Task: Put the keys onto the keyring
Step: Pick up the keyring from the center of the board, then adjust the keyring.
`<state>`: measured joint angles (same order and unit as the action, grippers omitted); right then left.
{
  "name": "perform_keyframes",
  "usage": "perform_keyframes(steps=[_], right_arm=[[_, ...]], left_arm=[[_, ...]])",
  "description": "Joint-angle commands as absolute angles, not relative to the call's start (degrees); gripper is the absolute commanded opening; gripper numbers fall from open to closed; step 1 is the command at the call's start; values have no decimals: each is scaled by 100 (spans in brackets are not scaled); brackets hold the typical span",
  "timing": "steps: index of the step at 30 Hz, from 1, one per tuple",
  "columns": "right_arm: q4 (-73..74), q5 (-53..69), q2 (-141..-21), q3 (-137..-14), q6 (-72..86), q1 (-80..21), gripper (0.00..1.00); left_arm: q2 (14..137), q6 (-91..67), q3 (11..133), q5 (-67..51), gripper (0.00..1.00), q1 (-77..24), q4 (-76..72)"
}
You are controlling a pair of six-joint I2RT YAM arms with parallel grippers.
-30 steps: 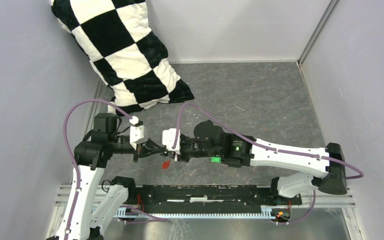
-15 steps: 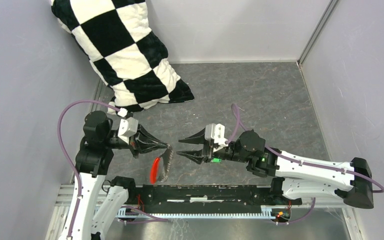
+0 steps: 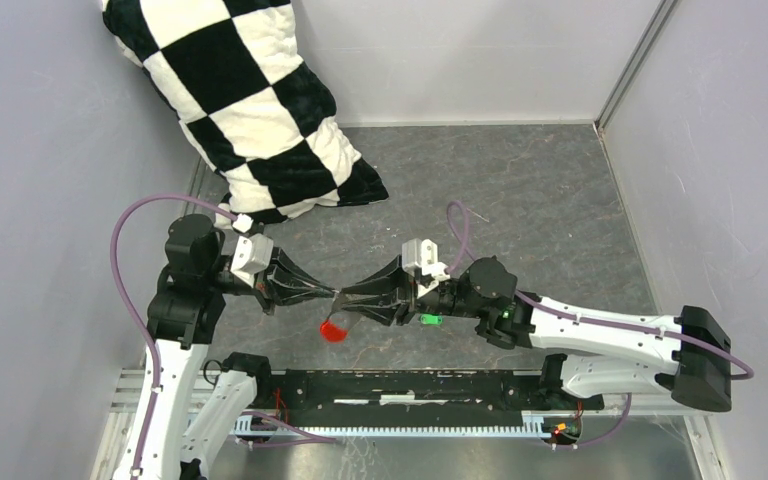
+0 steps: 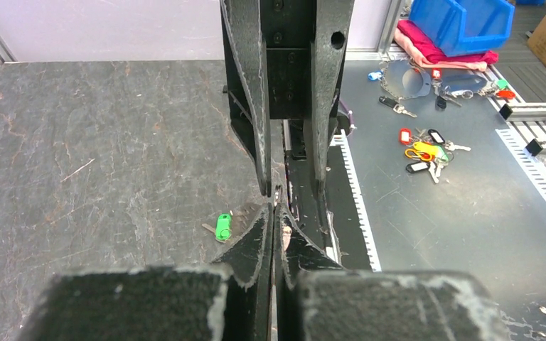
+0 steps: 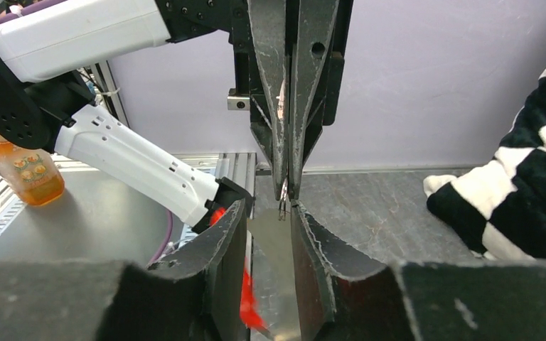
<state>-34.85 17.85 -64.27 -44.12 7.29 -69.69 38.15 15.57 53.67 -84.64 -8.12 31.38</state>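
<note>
Keyring (image 3: pixel 333 330): thin ring pinched in the fully closed left hand (image 3: pixel 331 296), with the red tag hanging beneath.
Right hand (image 3: pixel 349 298): tips meet the left hand's at the keyring. Fingers partly apart, either side of the ring, no grip visible.
Key (image 3: pixel 427 320), green head: flat on the surface (image 3: pixel 520 200), right of the keyring, beneath the right wrist.
Checkered cushion (image 3: pixel 250 110): well beyond the keyring, to its left.

fingers (image 4: pixel 258 238) — matt black, scuffed | key (image 4: pixel 222 227) — glossy green plastic head
</note>
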Motion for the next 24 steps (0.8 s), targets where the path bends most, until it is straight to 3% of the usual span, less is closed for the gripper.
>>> perform_keyframes(steps=[1,7,12,15,20,24], right_arm=[[-3842,1836,-6541,-4614,877,-6966,33],[-3854,1796,-6687,-4709,913,-6970,28],[-3880,1828,-6748,-4763,895,-6968,1],[-3412,1771,-6669,-4882,744,-6965,1],[-882,1498,-6690,-5709,67,-6969,1],[796,1354,-6869,-6385,-442,-6965,1]], left_arm=[[3832,1829,5577,-8684,2,-817,3201],[3798,1888,5572,-8710,2,-817,3200],[3767,1969,5532,-8709,2,-822,3225],[3725,2606,5475,-8404,4,-817,3805],[3710,3853,5374,-7283,42,-817,4701],[3794,4420,5434,-7094,51,-817,5134]])
